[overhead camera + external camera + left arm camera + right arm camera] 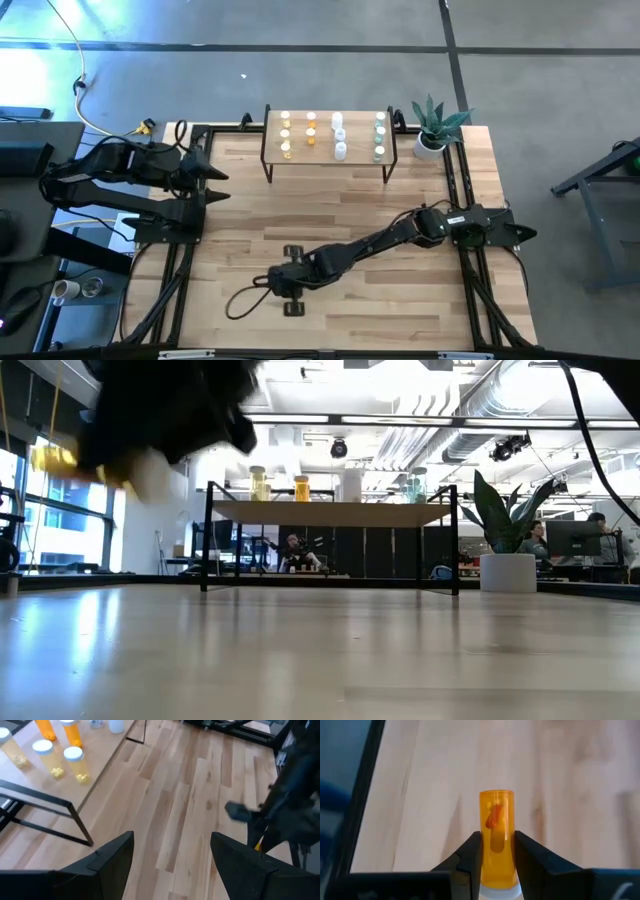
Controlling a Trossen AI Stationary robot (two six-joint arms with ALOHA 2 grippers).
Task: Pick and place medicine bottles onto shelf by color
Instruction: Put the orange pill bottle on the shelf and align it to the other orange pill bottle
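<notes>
The job looks nearly finished. The shelf (328, 157) stands at the far edge of the table, just beside the potted plant (433, 128), and its board already carries four short columns of medicine bottles sorted by colour: yellow ones (286, 134) at the end farthest from the plant, then orange (311, 130), then white (339, 136), then the clear greenish ones (379, 138) nearest the plant. From overhead I count three yellow, what looks like two orange, three white and three greenish — though the bottles are tiny there and I would not swear to every column.

What is left, as far as I can see, is one bottle. The right gripper (496, 851) is out over the bare wood well in front of the shelf, toward the near edge of the table, with its fingers clamped on an orange bottle (496, 836); the wrist view shows the amber cylinder pinched between the two dark fingers, white cap end toward the wrist. I see no other loose bottle on the tabletop. My guess is that this one belongs with the orange column.

The left gripper (172, 851) waits near the table's left edge, beside the yellow end of the shelf — its fingers spread wide with nothing between them.
</notes>
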